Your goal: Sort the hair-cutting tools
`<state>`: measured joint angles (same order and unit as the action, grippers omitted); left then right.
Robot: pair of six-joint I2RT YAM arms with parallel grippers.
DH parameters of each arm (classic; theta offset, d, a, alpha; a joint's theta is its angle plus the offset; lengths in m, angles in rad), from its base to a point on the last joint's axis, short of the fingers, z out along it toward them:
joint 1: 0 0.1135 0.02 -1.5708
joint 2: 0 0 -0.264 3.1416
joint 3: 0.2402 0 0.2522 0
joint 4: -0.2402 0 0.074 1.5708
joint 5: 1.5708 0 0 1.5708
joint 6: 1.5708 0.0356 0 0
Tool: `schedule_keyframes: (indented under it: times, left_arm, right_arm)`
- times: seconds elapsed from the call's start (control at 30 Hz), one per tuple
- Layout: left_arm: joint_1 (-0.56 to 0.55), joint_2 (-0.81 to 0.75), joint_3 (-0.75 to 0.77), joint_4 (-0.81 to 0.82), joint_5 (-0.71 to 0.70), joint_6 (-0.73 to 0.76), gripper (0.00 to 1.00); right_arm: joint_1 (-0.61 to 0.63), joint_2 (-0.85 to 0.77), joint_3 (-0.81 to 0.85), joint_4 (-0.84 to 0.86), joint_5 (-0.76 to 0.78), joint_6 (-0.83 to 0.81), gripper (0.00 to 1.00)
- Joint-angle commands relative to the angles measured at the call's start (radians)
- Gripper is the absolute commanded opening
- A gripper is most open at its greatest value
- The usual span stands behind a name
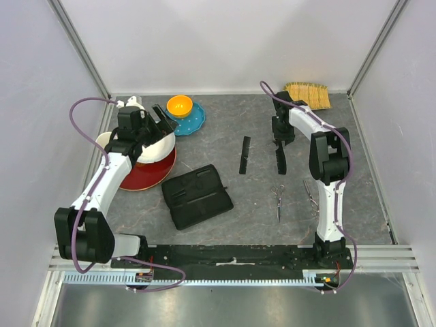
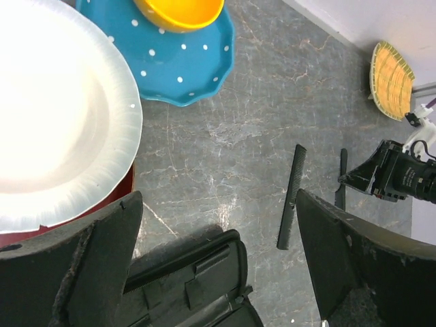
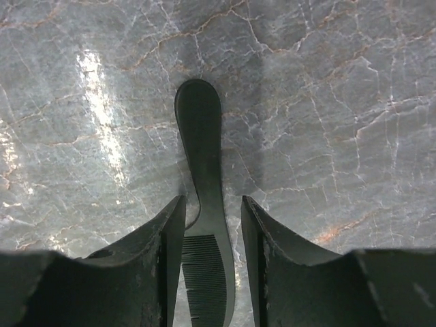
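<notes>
Shows two combs, plain comb (image 1: 244, 155) and handled comb (image 3: 203, 170), two scissors (image 1: 278, 201) (image 1: 311, 197), one case (image 1: 197, 196), mid-frame. Straddles handled comb with right jaws, not clenched; left jaws released.

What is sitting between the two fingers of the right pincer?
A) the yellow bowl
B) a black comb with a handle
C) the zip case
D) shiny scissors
B: in the right wrist view, the black comb with a handle lies flat on the table, right between the fingers of the right pincer.
</notes>
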<state>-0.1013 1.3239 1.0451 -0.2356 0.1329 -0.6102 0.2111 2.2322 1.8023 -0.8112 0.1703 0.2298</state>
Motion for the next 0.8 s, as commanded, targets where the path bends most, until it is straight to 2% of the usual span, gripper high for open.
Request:
schedule_keyframes:
  times: [0.0, 0.37, 0.47, 0.6, 0.77]
  left_arm:
    - [0.003, -0.012, 0.007, 0.09, 0.011, 0.087, 1.0]
    - [0.003, 0.011, 0.01, 0.137, 0.042, 0.118, 1.0]
    - [0.003, 0.023, 0.013, 0.153, 0.069, 0.118, 1.0]
    - [0.003, 0.032, 0.015, 0.17, 0.094, 0.113, 1.0]
    - [0.003, 0.041, 0.015, 0.177, 0.106, 0.11, 1.0]
  right_arm:
    - [-0.004, 0.033, 0.057, -0.023, 0.005, -0.007, 0.45]
    - [-0.006, 0.049, 0.019, -0.08, 0.0, 0.009, 0.25]
    - [-0.01, 0.04, -0.011, -0.08, -0.028, 0.02, 0.27]
    - [-0.019, 0.043, -0.032, -0.08, -0.048, 0.028, 0.36]
    - [-0.024, 0.052, -0.031, -0.082, -0.061, 0.029, 0.37]
